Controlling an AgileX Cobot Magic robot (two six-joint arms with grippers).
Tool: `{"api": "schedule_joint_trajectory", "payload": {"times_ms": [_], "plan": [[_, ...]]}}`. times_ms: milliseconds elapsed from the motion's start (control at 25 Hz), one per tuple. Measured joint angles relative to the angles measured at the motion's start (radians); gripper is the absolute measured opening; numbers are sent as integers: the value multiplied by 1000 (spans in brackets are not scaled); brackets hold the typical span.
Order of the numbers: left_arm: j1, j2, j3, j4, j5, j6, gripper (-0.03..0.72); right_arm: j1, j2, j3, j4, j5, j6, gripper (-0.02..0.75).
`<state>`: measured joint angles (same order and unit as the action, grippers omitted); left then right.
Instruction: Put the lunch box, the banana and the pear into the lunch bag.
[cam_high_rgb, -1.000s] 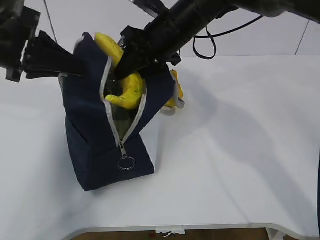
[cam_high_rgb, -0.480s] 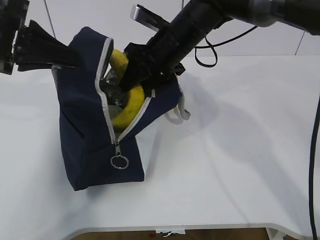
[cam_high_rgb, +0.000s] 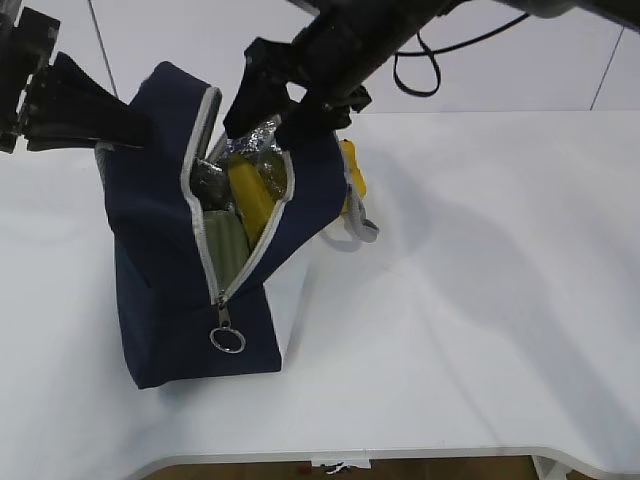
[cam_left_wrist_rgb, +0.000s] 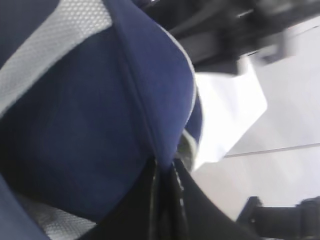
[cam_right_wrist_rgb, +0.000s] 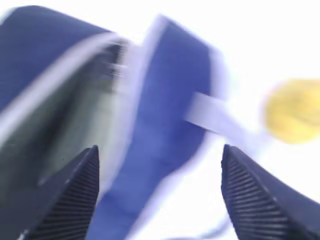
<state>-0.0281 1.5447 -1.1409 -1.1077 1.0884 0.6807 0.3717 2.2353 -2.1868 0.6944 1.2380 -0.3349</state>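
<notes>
— Any writing on that lunch bag (cam_high_rgb: 165, 300)?

— None I can read. It's navy fabric, soft and slumping, with a grey zipper tape running down its open mouth to a metal ring pull (cam_high_rgb: 227, 340) hanging low on the front. Crinkled silver foil shows at the top of the opening, and there's a white panel on the side facing right.

— What's inside?

— The banana (cam_high_rgb: 250, 200), smooth and yellow, standing steeply in the mouth with its long axis running up and back into the bag. In front of it, lower in the opening, is the sage-green lid of the lunch box (cam_high_rgb: 225, 245), ribbed, standing on edge.

— And the pear?

— Outside, behind the bag's right wall, next to a grey webbing handle (cam_high_rgb: 352, 228). Only a yellow sliver of the pear (cam_high_rgb: 350, 172) shows from here; the right wrist camera catches it as a blurred round yellow shape.

— The grippers?

— The right gripper (cam_right_wrist_rgb: 160, 190) hovers above the bag's mouth, its ridged black fingers (cam_right_wrist_rgb: 250, 192) spread wide with nothing between them. The left gripper (cam_high_rgb: 115, 125) pinches the bag's upper left edge, fingers closed tight on the fabric.
</notes>
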Motion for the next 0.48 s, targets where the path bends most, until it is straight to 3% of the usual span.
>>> {"api": "schedule_joint_trajectory", "payload": {"times_ms": [160, 480], "plan": [[0, 0, 0, 51, -28, 0, 0, 0, -52, -29, -78, 0, 21, 571], [0, 0, 0, 195, -35, -61, 0, -15, -72, -35, -382, 9, 196, 559]]}}
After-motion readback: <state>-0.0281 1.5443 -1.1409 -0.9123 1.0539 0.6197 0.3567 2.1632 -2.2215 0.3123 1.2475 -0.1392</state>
